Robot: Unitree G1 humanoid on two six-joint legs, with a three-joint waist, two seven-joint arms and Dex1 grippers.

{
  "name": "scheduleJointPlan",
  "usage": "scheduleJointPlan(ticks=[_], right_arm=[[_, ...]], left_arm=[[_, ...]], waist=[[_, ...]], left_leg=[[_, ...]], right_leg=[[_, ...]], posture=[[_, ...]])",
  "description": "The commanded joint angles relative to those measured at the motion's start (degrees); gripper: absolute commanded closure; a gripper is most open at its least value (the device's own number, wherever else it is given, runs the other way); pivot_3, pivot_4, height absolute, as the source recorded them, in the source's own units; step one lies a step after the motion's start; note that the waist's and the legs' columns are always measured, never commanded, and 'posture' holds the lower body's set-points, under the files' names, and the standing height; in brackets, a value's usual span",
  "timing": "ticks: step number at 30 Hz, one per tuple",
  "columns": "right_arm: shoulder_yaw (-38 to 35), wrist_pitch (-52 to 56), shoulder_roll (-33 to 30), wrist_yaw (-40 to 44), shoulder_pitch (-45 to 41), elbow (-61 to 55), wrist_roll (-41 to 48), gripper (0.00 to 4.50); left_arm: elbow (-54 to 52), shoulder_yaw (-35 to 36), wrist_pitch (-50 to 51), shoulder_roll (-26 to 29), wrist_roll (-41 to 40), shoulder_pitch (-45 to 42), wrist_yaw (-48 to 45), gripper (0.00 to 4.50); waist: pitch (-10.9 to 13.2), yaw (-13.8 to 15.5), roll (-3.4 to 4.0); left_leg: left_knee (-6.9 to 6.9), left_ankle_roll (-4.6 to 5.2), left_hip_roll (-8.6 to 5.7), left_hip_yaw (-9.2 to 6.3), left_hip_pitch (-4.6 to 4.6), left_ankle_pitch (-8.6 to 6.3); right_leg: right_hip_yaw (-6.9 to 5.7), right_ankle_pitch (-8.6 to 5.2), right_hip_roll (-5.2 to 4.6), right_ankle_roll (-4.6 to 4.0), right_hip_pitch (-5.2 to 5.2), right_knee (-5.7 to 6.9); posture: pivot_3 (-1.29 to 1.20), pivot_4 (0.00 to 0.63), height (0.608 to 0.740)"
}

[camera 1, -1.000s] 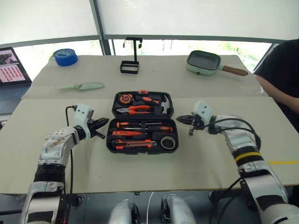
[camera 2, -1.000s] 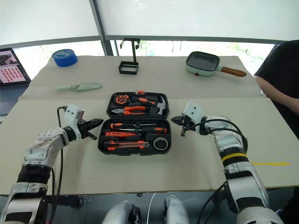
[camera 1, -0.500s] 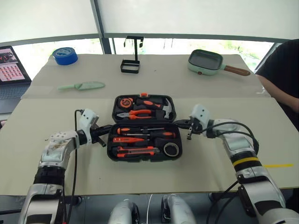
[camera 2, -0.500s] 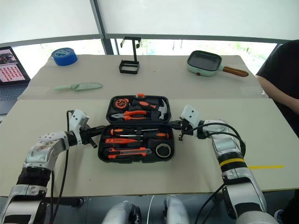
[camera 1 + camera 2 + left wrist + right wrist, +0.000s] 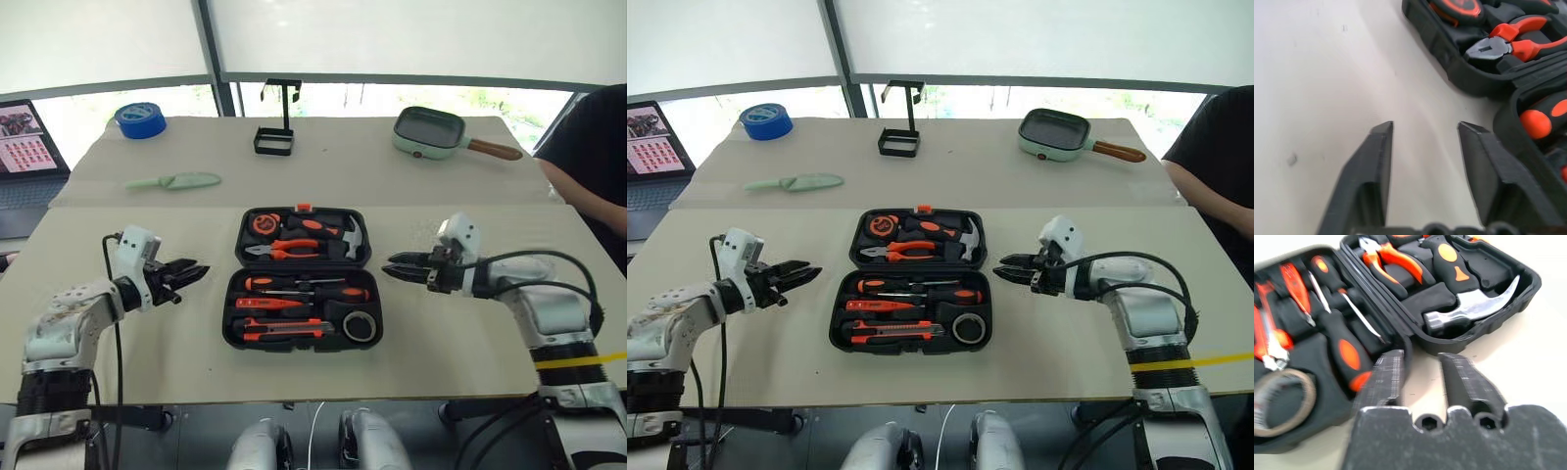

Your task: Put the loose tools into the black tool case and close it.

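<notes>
Black tool case lies open on counter; orange-handled tools slotted inside; left gripper and right gripper flank it, jaws parted, empty.

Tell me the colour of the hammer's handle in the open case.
Black with an orange oval inset on the hammer handle; the right wrist view shows it best.

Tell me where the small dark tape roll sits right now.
In the left eye view the small dark tape roll lies inside the black tool case, in the near half's right-hand corner, beside the utility knife and below a screwdriver.
</notes>
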Motion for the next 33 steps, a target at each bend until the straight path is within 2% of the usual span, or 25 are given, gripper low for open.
scheduleJointPlan(ticks=[1,3,5,9,13,18,23,25,28,32,33], right_arm=[[2.70,22.23,-4.12,-4.87,-8.96,-3.19,0.90,1.23],[1.49,28.69,-1.60,-5.76,-13.80,-0.34,4.03,0.59],[2.97,33.10,-0.32,-7.11,-17.81,3.38,3.63,0.04],[4.66,35.12,4.36,-11.95,-24.52,13.05,1.19,0.04],[5.76,31.07,7.98,-15.82,-29.22,24.25,-2.40,0.04],[7.70,30.68,9.62,-15.12,-31.71,28.74,-3.04,0.04],[7.00,29.72,12.08,-16.81,-33.31,34.31,-3.97,0.04],[7.61,27.65,12.80,-17.03,-33.94,37.67,-5.12,0.56],[7.74,25.97,13.63,-17.19,-34.61,41.39,-6.23,1.45],[7.13,24.05,14.71,-18.45,-34.79,43.86,-7.17,2.94],[6.34,23.47,15.05,-19.31,-34.84,44.33,-7.16,3.15]], left_arm=[[-0.70,1.96,11.14,0.39,-5.30,-8.21,2.62,0.62],[2.98,1.45,15.50,-1.04,-5.37,-13.19,5.55,0.00],[6.76,0.02,16.68,-2.42,-3.54,-17.24,8.37,0.00],[14.07,-3.48,15.67,-5.30,0.62,-23.18,12.35,0.00],[18.51,-6.95,13.47,-7.50,3.77,-25.98,12.84,0.00],[22.03,-7.01,9.24,-8.84,6.01,-27.05,14.35,0.00],[22.91,-8.40,11.35,-8.29,6.27,-28.15,12.34,0.00],[24.27,-8.37,12.29,-8.94,6.02,-29.04,11.84,0.00],[25.53,-9.24,11.86,-9.50,6.84,-29.10,11.57,0.67],[25.95,-9.33,11.22,-9.46,7.48,-28.48,11.32,2.20],[25.96,-9.21,11.05,-9.38,7.55,-28.25,11.22,2.49]], waist=[[0.06,0.13,-0.04],[0.06,0.13,-0.07],[0.06,0.03,-0.08],[0.06,-0.15,-0.09],[0.09,-0.24,-0.12],[0.09,-0.16,-0.12],[0.09,-0.41,-0.12],[0.09,-0.49,-0.12],[0.09,-0.59,-0.12],[0.08,-0.54,-0.11],[0.08,-0.54,-0.11]], left_leg=[[0.04,0.01,0.00,-0.04,-0.11,0.04],[0.04,-0.01,0.00,-0.12,-0.12,0.07],[0.00,-0.03,0.00,-0.18,-0.12,0.09],[-0.05,-0.03,-0.13,-0.06,-0.08,0.11],[-0.05,-0.02,-0.23,-0.02,-0.24,0.12],[-0.21,-0.04,-0.27,-0.03,-0.23,0.13],[-0.18,-0.08,-0.28,-0.01,-0.17,0.15],[-0.18,-0.10,-0.28,-0.01,-0.12,0.15],[-0.19,-0.11,-0.28,-0.01,-0.10,0.16],[-0.19,-0.12,-0.29,0.00,-0.02,0.16],[-0.18,-0.12,-0.29,0.00,0.02,0.16]], right_leg=[[0.06,0.08,-0.04,-0.13,-0.07,0.03],[0.03,0.18,0.00,-0.35,-0.05,0.00],[0.02,0.18,0.12,-0.38,-0.01,-0.04],[-0.06,0.19,0.12,-0.38,0.00,-0.02],[-0.20,0.22,0.10,-0.31,-0.11,-0.06],[-0.27,0.22,0.05,-0.28,-0.12,-0.03],[-0.24,0.21,0.03,-0.28,-0.11,-0.03],[-0.23,0.22,0.02,-0.28,-0.10,0.02],[-0.23,0.22,-0.01,-0.28,-0.10,0.06],[-0.22,0.22,-0.02,-0.28,-0.02,0.07],[-0.22,0.22,-0.03,-0.28,0.01,0.08]], posture=[[0.00,0.150,0.740],[0.00,0.150,0.740],[0.00,0.150,0.740],[0.00,0.150,0.740],[0.00,0.150,0.740],[0.00,0.150,0.740],[0.00,0.150,0.740],[0.00,0.150,0.740],[0.00,0.150,0.740],[0.00,0.150,0.740],[0.00,0.150,0.740]])
